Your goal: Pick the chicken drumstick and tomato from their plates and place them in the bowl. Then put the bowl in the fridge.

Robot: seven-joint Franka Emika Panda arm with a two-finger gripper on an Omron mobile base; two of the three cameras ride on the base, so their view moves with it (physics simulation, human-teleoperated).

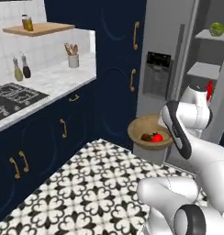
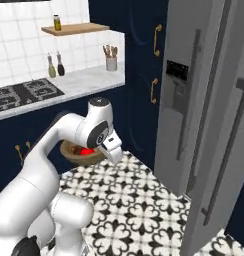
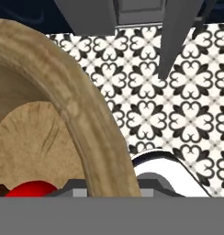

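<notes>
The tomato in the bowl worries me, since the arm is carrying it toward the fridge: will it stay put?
The tomato is round, so it probably rolls if the bowl tilts. The bowl's deep wall should keep it in. The chicken drumstick lying beside it may also check its roll.

White marble counter (image 1: 58,78) at left of frame, black gas hob (image 1: 13,98), two bottles (image 1: 21,68), utensil holder (image 1: 73,59), wooden wall shelf (image 1: 38,29) above carrying a jar (image 1: 26,22).
</notes>
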